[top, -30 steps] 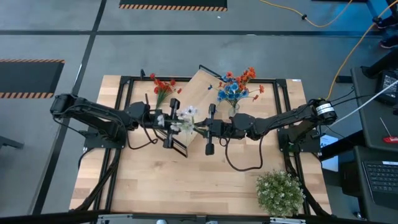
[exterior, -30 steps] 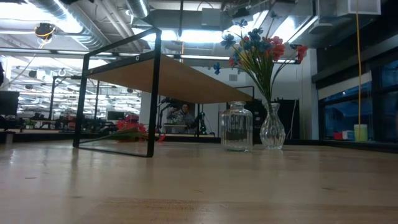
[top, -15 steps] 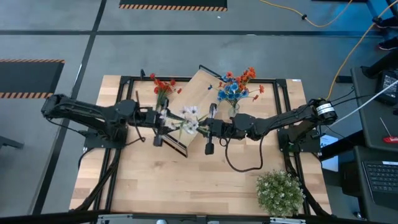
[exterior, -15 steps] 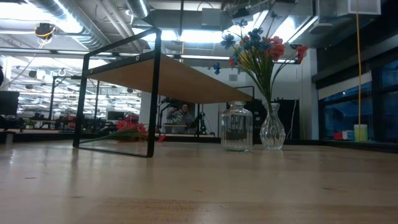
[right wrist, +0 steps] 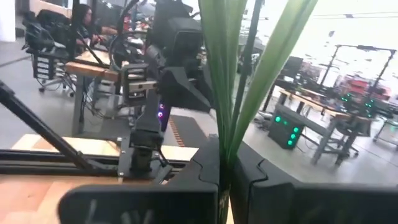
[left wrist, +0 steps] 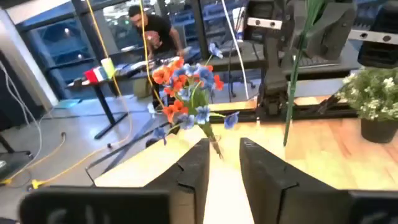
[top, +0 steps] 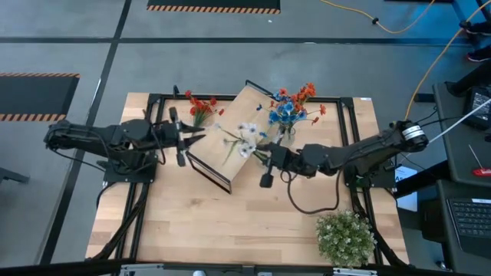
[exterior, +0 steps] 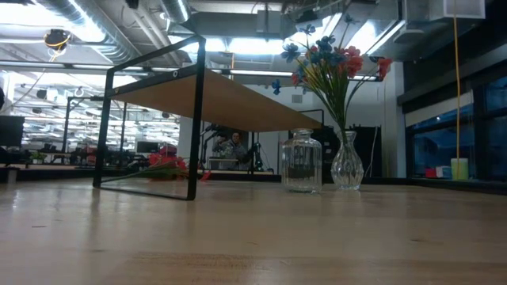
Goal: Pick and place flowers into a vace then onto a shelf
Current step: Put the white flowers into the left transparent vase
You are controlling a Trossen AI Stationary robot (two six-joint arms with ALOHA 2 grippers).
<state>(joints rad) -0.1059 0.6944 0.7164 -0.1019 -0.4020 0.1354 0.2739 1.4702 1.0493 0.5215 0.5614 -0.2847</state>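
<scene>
In the high view, a white-blossomed flower sprig [top: 244,138] is in my right gripper [top: 259,156], above the tilted light-wood shelf [top: 219,159]. My left gripper [top: 193,139] is open and holds nothing, left of the shelf, its fingers pointing at the sprig. A clear vase [exterior: 346,162] stands upright on the table and holds red-orange and blue flowers [top: 289,107]. An empty glass jar [exterior: 301,162] stands beside it. Red sprigs [top: 199,106] lie on the table near its far edge. No gripper shows in the low view. My right gripper pinches the white sprig's green stem and leaves [right wrist: 225,140] between its two fingers, near the lower end. The fingers come level from the table's right side. The sprig is lifted clear, and its blossoms [top: 245,136] point toward the far left, over the shelf.
A bushy green potted plant [top: 345,236] stands at the near right corner. The shelf's black wire frame [exterior: 194,119] stands between the arms. People sit at desks [exterior: 230,149] beyond the table. Bare tabletop [top: 199,222] lies on the near side.
My left gripper has drawn back toward the table's left edge, away from the white sprig it was at a second ago. My right gripper has shifted a little toward the right edge with the sprig, whose blossoms have swung toward the far side.
</scene>
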